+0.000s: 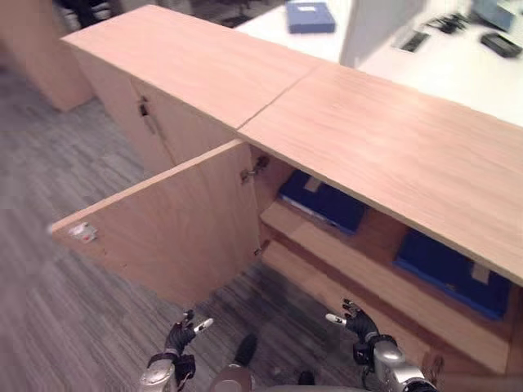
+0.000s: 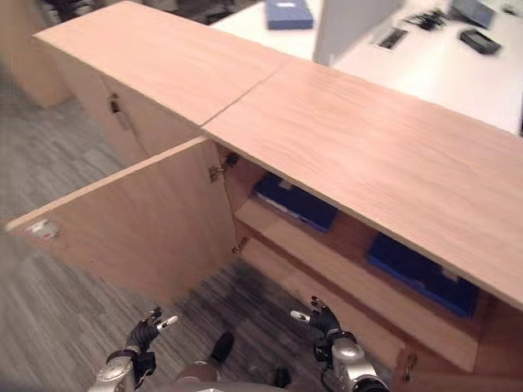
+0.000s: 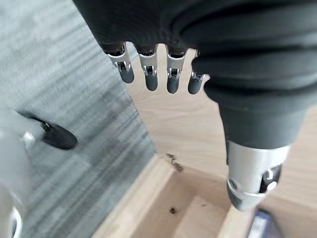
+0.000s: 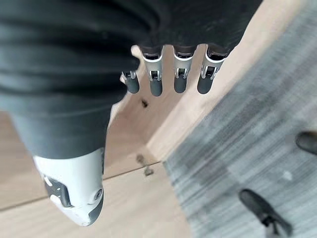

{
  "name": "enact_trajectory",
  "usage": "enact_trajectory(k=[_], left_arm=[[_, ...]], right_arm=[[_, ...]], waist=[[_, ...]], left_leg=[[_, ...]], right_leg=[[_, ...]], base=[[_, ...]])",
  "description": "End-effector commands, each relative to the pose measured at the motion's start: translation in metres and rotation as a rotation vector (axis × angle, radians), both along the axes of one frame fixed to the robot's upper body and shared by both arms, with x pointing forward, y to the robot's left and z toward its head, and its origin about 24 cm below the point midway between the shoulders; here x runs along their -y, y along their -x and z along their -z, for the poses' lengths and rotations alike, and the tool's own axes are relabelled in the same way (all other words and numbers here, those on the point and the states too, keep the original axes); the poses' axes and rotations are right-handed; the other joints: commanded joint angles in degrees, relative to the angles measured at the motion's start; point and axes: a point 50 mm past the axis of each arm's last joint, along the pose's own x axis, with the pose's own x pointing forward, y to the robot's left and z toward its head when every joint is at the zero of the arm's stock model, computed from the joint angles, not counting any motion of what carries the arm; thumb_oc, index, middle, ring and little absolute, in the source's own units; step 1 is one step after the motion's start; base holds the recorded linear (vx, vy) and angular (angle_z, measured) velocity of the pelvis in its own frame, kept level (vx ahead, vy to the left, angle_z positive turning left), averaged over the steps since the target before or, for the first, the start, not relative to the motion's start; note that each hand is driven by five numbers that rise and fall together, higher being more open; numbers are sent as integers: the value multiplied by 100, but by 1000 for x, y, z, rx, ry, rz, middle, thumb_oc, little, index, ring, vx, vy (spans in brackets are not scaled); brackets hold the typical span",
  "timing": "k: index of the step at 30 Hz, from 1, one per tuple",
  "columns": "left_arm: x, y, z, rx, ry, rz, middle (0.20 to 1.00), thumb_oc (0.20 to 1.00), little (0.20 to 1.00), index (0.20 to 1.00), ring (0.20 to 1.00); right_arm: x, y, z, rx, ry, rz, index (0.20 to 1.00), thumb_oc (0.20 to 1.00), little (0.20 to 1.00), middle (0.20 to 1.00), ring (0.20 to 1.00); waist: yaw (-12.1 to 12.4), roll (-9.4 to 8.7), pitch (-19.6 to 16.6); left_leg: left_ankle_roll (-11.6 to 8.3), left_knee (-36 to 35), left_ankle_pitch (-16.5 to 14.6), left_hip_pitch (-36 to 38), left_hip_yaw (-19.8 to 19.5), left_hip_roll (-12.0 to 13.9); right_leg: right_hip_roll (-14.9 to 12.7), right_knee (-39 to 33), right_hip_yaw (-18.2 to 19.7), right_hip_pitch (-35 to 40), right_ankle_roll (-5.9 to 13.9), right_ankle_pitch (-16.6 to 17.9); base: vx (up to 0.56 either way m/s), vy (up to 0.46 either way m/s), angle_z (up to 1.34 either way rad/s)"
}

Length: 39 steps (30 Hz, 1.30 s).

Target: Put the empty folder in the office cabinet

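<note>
Blue folders [image 1: 325, 202] inside open cabinet [image 1: 384, 147]

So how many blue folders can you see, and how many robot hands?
Blue folders inside the cabinet: 2
Blue folder on the white desk: 1
Robot hands: 2, left hand and right hand, both empty
Total: 5

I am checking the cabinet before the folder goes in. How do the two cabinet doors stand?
The right door is swung wide open over the floor; the left door is wide open too. Behind the right door, shelves with blue folders show; the left door shows its inside too. Both doors are the same light wood.
</note>
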Motion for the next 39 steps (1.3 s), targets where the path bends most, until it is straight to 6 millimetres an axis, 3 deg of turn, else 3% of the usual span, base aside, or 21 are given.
enact_trajectory(k=[1, 2, 5, 7, 9, 10, 14, 19, 25, 26, 28, 29, 30, 32, 39], left_arm=[[-6, -38, -21, 146, -3, -18, 1000, 1000, 1000, 1000, 1000], [-6, -37, -21, 146, -3, -18, 1000, 1000, 1000, 1000, 1000], [-3, -40, -24, 170, 22, -8, 1000, 1000, 1000, 1000, 1000], [-5, -39, -26, 180, 26, 1, 1000, 1000, 1000, 1000, 1000], [-5, -37, -25, 172, 25, 4, 1000, 1000, 1000, 1000, 1000], [-4, -35, -24, 169, 32, 4, 1000, 1000, 1000, 1000, 1000], [3, -36, -25, 175, 54, 27, 1000, 1000, 1000, 1000, 1000], [-1, -36, -27, 174, 31, 45, 1000, 1000, 1000, 1000, 1000], [-6, -38, -31, 188, 17, 38, 1000, 1000, 1000, 1000, 1000], [-8, -41, -33, 199, 11, 27, 1000, 1000, 1000, 1000, 1000], [-8, -44, -34, 204, 4, 29, 1000, 1000, 1000, 1000, 1000], [-7, -50, -37, 220, -6, 40, 1000, 1000, 1000, 1000, 1000], [-7, -54, -40, 238, -9, 45, 1000, 1000, 1000, 1000, 1000], [-7, -54, -40, 241, -13, 34, 1000, 1000, 1000, 1000, 1000], [-2, -52, -41, 250, -2, 40, 1000, 1000, 1000, 1000, 1000]], right_arm=[[10, -13, -13, 81, 35, 7, 1000, 1000, 1000, 1000, 1000], [10, -13, -13, 81, 35, 7, 1000, 1000, 1000, 1000, 1000], [12, -16, -14, 82, 44, 4, 1000, 1000, 1000, 1000, 1000], [14, -13, -13, 73, 38, 17, 1000, 1000, 1000, 1000, 1000], [15, -10, -11, 66, 29, 31, 1000, 1000, 1000, 1000, 1000], [17, -5, -9, 55, 12, 68, 1000, 1000, 1000, 1000, 1000], [20, 5, -3, 24, -3, 130, 1000, 1000, 1000, 1000, 1000], [17, 6, 0, 16, -17, 159, 1000, 1000, 1000, 1000, 1000], [9, -2, -3, 37, -31, 151, 1000, 1000, 1000, 1000, 1000], [6, -7, -4, 43, -37, 150, 1000, 1000, 1000, 1000, 1000], [4, -10, -5, 47, -41, 144, 1000, 1000, 1000, 1000, 1000], [2, -16, -8, 62, -44, 137, 1000, 1000, 1000, 1000, 1000], [0, -16, -8, 67, -57, 148, 1000, 1000, 1000, 1000, 1000], [1, -9, -4, 43, -49, 141, 1000, 1000, 1000, 1000, 1000], [8, 4, 1, 10, -31, 158, 1000, 1000, 1000, 1000, 1000]], waist=[[39, -224, 192], [53, -229, 200], [-115, -337, 244], [-201, -371, 149], [-242, -357, 135], [-330, -342, 36], [-489, -211, -122], [-398, -261, -137], [-270, -283, -90], [-267, -248, 6], [-267, -239, 54], [-344, -201, 112], [-331, -207, 84], [-288, -247, -67], [-311, -256, -157]], left_leg=[[-257, 192, -266, -2, 1056, 62], [-255, 194, -275, 11, 1075, 61], [-31, 775, -663, 138, 2766, 444], [24, 1259, -1002, 420, 3087, 522], [21, 1449, -1087, 550, 3103, 535], [33, 1552, -1126, 749, 3203, 533], [47, 1085, -1246, 1130, 3628, 516], [110, 972, -1360, 1123, 3409, 345], [347, 666, -1493, 1158, 3199, 64], [412, 561, -1483, 1184, 3194, 15], [450, 520, -1431, 1143, 3186, -23], [507, 522, -1358, 1055, 3067, -73], [522, 520, -1337, 969, 2990, -106], [507, 395, -1306, 1043, 2915, -157], [473, 268, -1292, 1239, 2855, -154]], right_leg=[[-769, 424, -152, 37, 709, -325], [-774, 426, -135, 43, 711, -330], [-978, 523, -389, -73, 726, -197], [-1034, 614, -563, -212, 636, -181], [-1029, 643, -654, -193, 596, -194], [-1062, 716, -885, -267, 550, -182], [-1147, 884, -1386, -340, 568, -142], [-1327, 920, -1476, -257, 662, 19], [-1619, 1256, -1476, -498, 841, 174], [-1762, 1567, -1447, -772, 985, 406], [-1810, 1712, -1328, -893, 1072, 485], [-1625, 1908, -690, -1072, 1182, 455], [-1470, 1657, -403, -869, 1105, 166], [-1422, 1264, -465, -578, 972, 70], [-1376, 946, -598, -260, 950, 91]], base=[[-74, 2, 33], [-93, 37, 49], [-143, 18, 46], [-131, -21, 35], [-75, -1, 80], [-106, 63, 107], [-27, 111, 143], [22, 138, 33], [-42, 164, 24], [-120, 124, -1], [-113, 109, 3], [-75, 71, 28], [-27, 46, 40], [103, -57, 40], [41, -37, 9]])
